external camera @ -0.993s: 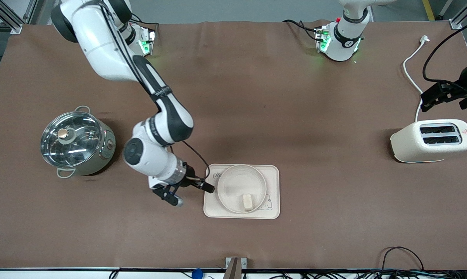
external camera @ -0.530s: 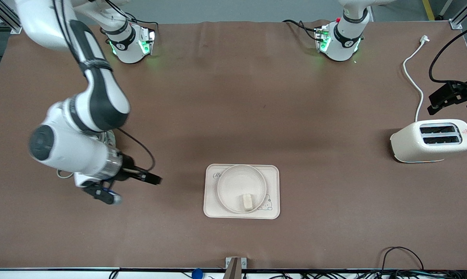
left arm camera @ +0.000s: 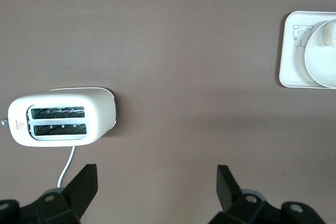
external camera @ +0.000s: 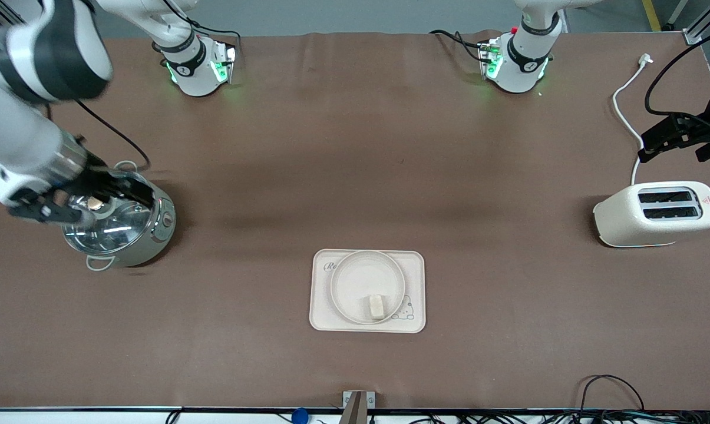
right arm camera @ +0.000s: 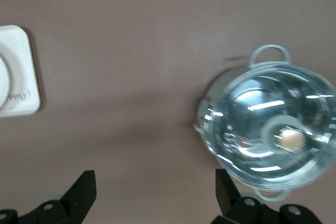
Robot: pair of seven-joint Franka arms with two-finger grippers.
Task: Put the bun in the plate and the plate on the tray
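The bun (external camera: 376, 306) sits in the plate (external camera: 349, 282), close to the plate's rim on the side nearest the front camera. The plate sits on the tray (external camera: 416, 294). The tray lies flat on the brown table (external camera: 355, 176), about midway between the two ends and close to the edge nearest the front camera.

The right gripper (external camera: 66, 203) is up in the air over the shiny pot (external camera: 116, 221) with the glass lid, near the right arm's end of the table. Its two fingers (right arm camera: 79, 195) are spread wide apart and hold nothing. The bun, plate and tray are well apart from it.

The left gripper (external camera: 687, 138) is up over the table by the left arm's end, above the white cord (external camera: 626, 118) and next to the cream toaster (external camera: 655, 215). Its fingers (left arm camera: 81, 184) are spread wide too and hold nothing. The tray with the plate and bun is well apart from this hand as well.
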